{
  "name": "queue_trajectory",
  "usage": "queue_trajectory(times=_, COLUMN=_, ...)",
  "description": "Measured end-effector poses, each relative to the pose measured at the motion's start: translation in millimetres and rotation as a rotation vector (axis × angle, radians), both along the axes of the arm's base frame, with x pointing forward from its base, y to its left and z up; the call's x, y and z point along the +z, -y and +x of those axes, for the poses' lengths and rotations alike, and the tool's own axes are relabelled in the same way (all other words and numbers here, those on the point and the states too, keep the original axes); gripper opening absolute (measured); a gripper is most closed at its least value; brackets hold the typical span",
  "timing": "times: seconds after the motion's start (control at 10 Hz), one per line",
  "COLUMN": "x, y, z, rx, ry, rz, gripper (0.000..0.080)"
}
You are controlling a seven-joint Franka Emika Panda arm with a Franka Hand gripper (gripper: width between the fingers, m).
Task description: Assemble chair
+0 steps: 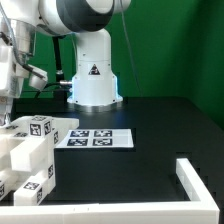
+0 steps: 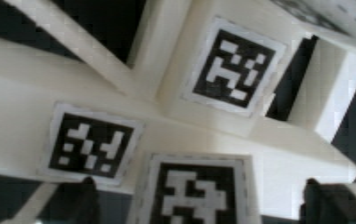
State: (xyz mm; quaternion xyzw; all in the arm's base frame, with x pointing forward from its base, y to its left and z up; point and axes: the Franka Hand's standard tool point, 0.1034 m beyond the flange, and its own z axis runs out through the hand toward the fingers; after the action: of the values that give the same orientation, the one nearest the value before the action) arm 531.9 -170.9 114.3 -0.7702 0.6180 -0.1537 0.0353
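At exterior view's left edge: chair parts (image 1: pixel 30 150) clustered | marker board (image 1: pixel 97 139) just beside

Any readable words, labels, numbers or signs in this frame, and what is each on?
No readable words or numbers anywhere.
Robot base: a small dark triangular sign, too small to read.
Chair parts: black-and-white square marker tags, patterns only, no text.
Marker board: the same kind of tags, no text.

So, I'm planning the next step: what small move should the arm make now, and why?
Probably lift the gripper straight up a little. It hangs close over the stacked chair pieces, and the wrist view is filled by their tagged surfaces, so a sideways move could knock them.
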Motion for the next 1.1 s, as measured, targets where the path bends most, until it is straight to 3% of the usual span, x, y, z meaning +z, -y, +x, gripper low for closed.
queue_trajectory(times=0.1, x=0.3, y=0.5, z=0.1, rx=0.066, ry=-0.008, rz=-0.022, gripper=0.0641)
queue_trajectory(times=0.5, x=-0.3, y=1.6, z=-1.2, rx=0.299, ry=-0.044, rz=-0.092, gripper=0.0649)
queue_trajectory(times=0.7, x=0.5, y=2.2, z=-1.5, rx=0.502, ry=-0.081, rz=-0.155, gripper=0.0649)
queue_trajectory(times=1.1, x=13.2, y=2.7, z=0.1, rx=0.839, ry=-0.116, rz=-0.255, gripper=0.0649)
